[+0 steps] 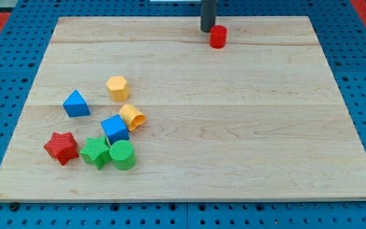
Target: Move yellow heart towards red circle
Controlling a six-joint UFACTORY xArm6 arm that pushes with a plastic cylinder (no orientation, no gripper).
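— Eight blocks sat on the wooden board (234,127), and I will place each against the blue cube (115,129). Furthest to the view's left of it, and a little lower, lay the red star (61,147).

— What came after the star?

— The blue triangle (76,104) stood up and to the view's left of the cube, apart from it. Just below the cube were the green star (95,151) and the green cylinder (122,155), the pair side by side and crowding the cube's lower edge.

— And the yellow ones?

— The yellow hexagon (117,88) stood above the cube, clear of it. The other yellow block, the yellow heart (132,117), lay against the cube's upper right corner, seemingly touching it; its heart shape was hard to make out from that angle.

— Where was the target?

— The red circle (218,36) was far from the cube, up toward the view's top and well to the right, near the board's far edge. The heart was well apart from it.

— And the rod?

— My tip (208,30) rested just to the view's left of the red circle, close beside it, though I could not tell whether they touched. It was a plain rod with nothing to open or close, and it held nothing. It stood far from the cube and the whole cluster.
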